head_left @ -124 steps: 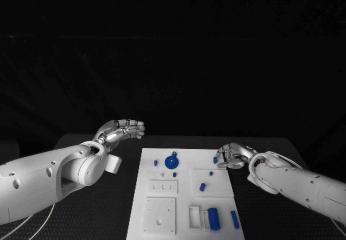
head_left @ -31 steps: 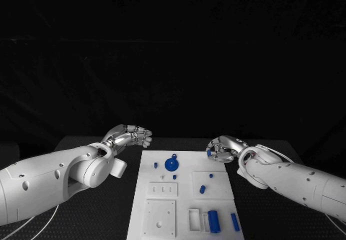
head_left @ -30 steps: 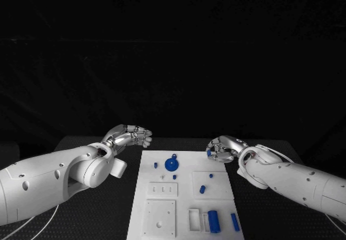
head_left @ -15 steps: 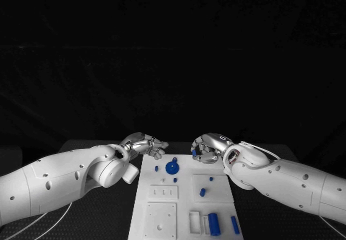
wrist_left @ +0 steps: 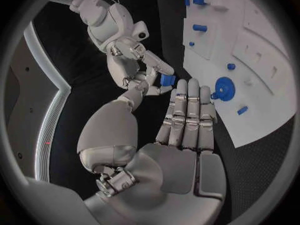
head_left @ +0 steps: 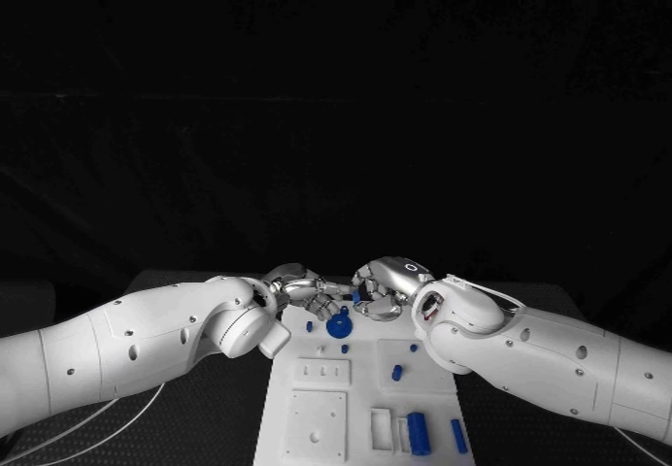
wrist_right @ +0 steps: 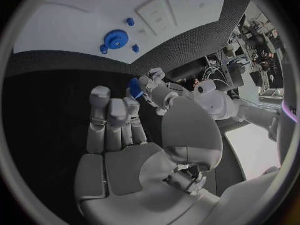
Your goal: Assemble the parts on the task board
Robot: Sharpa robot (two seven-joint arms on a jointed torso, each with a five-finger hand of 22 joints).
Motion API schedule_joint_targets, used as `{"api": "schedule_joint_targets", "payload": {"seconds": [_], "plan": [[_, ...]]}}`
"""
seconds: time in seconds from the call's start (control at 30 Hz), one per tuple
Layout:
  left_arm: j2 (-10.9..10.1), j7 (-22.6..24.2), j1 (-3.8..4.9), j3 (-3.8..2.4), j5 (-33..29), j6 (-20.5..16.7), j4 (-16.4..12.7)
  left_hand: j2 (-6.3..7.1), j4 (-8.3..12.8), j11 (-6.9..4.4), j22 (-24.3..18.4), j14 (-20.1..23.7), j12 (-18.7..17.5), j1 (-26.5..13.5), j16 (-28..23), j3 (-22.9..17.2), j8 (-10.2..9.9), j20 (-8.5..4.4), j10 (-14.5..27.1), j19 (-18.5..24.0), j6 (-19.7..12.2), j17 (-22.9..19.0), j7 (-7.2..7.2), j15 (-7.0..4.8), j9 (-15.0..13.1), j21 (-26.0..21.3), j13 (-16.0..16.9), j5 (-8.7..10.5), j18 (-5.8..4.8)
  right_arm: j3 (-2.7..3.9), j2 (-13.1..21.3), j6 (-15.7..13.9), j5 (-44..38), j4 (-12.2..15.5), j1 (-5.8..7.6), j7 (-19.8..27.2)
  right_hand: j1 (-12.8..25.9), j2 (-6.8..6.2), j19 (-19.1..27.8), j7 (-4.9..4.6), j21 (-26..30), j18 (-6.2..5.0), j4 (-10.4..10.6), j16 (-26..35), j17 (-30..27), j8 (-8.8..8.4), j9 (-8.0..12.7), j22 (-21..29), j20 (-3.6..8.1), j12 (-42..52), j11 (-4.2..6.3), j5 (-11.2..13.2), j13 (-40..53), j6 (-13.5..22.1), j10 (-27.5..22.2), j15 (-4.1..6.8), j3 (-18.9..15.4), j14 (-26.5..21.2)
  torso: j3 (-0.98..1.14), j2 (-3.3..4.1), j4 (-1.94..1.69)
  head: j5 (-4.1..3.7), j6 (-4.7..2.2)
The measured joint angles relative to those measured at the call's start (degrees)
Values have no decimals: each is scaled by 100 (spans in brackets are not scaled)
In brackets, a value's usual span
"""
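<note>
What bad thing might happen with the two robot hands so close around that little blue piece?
1. The right robot hand pinches the small blue piece only at its fingertips, near the task board's far end; it might slip out and fall.
2. The left robot hand is very close, so the two may bump and knock the piece loose.

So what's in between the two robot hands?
A small blue part. The right robot hand pinches it, close to the fingertips of the left robot hand. Both wrist views show it.
</note>
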State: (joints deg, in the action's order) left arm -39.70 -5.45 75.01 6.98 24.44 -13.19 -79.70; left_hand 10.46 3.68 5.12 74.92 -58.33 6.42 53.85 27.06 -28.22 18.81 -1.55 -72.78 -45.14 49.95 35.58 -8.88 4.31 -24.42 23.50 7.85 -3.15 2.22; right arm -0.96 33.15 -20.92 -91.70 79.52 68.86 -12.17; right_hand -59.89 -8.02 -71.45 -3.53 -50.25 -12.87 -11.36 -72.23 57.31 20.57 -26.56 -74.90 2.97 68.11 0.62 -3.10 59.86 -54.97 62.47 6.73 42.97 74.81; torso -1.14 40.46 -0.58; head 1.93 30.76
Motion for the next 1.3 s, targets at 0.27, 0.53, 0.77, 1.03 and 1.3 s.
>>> {"api": "schedule_joint_targets", "payload": {"seconds": [0.27, 0.53, 0.77, 1.03, 1.3], "plan": [[42, -161, 1, 6, 117, 11, -17, -1, -24, 0, 0, 0, 0, 1, 0, -8, 0, 0, 0, 0, 0, 6, 0, 0, 0, 0, 14, 0, -1, 0, -63, 19, -88, 89, 0, -107, 0, 0, -9, -1, 0, -1, 20, 0, -1, 0, 7, 0, -9, 0, 0, 0, 0, 0, 0, 0, 20, 0, 3, -9, 5, 12, 5], [50, -236, 1, 9, 176, 65, -36, -70, -24, 0, -1, 0, 0, 70, 0, -8, 0, 21, 0, 20, 0, 28, 0, 0, -2, 23, 38, 0, -1, 0, -107, 45, -131, 92, -1, -164, 24, -24, -9, -2, 0, 0, 37, 0, -1, -2, 5, 0, -10, 0, 0, 0, 0, 2, 0, -2, 37, 0, -7, -7, 5, 12, 12], [62, -256, 1, 9, 201, 94, -48, -124, -22, 0, -1, 0, -23, 125, 0, 24, 0, 20, 0, 21, 20, 35, 20, 0, -11, 44, 55, 0, -2, 0, -162, 80, -147, 115, -1, -188, 30, -30, -9, -4, 0, -1, 38, 0, -1, -2, 0, 0, -11, -1, 0, 0, 0, 3, 0, -3, 38, -1, -12, -4, 7, 9, 30], [59, -262, -3, 16, 192, 109, -42, -202, -6, 0, -2, 0, -23, 134, 0, 40, 0, 0, 0, 41, 20, 42, 19, 0, -11, 44, 67, 0, -5, 2, -185, 109, -157, 131, 3, -226, 30, -30, -9, -6, 0, -1, 38, 0, -2, -5, 0, 0, -11, -1, -1, 0, 0, 5, 0, -3, 38, -2, -18, -4, 6, -5, 37], [76, -271, -6, 21, 159, 114, -24, -449, 28, 0, 3, 0, -23, 189, 27, 74, 0, 0, 0, 41, 43, 54, 2, 0, -11, 44, 90, 0, -7, 1, -216, 121, -162, 129, 9, -256, 30, -30, -19, -8, 0, -1, 45, 0, -2, -17, 0, 0, -21, -1, -1, 0, -5, 7, 1, -4, 45, -2, -25, -3, 9, -16, 35]]}}
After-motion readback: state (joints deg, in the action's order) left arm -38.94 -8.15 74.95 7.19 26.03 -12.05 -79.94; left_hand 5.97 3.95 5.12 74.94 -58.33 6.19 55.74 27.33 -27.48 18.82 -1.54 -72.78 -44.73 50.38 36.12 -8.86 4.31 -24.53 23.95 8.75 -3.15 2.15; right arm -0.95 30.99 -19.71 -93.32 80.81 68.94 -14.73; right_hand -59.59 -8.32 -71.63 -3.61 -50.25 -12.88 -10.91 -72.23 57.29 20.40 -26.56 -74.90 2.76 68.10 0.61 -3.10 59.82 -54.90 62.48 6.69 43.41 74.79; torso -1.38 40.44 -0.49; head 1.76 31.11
